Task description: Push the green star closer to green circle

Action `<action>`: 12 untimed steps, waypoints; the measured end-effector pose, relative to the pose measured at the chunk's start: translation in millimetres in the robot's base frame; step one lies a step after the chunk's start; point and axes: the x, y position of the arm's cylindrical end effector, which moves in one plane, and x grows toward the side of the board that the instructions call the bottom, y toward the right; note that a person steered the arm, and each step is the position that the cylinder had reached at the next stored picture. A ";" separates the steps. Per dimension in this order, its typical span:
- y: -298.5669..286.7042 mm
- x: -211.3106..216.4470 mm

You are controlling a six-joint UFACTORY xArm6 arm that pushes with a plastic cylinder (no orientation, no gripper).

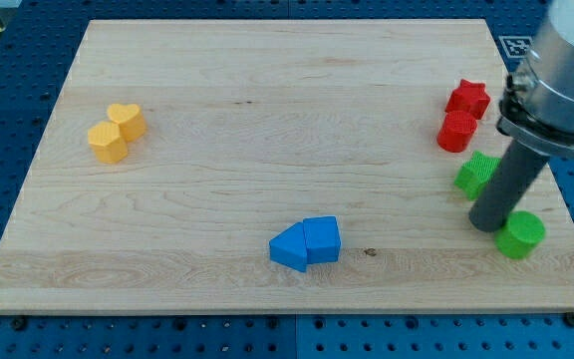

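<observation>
Tip position: my tip [487, 225] is seen at the right side of the frame, low down, planted on the board between the two green blocks.
Tool state: nothing is pinched or held; the rod is a plain dark cylinder with no parts to spread or press together, and its lower end appears to rest on the wood.
Green star: the green star [475, 174] is found at the right edge of the frame, just above and slightly left of the tip, partly hidden by the rod, so whether contact is made cannot be told.
Green circle: the green circle [519, 235] lies at the lower right of the frame, just beside the tip on its right and a little lower; touching or apart cannot be settled.
Key relation: the circle lies down and to the right of the star, and the rod stands in the gap between them.
Judged consequence: from this spot the star cannot be driven toward the circle; the tip would have to be brought round to the star's upper-left side and pushed down-right.
Risk: the circle could be nudged away if the tip is dragged out rightward.
Bystanders: a red star [468, 98] and another red block [456, 131] sit just above the green star, close enough to be disturbed on the way round.
</observation>
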 end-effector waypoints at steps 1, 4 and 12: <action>8.9 19.2; -59.0 10.7; -12.0 -72.0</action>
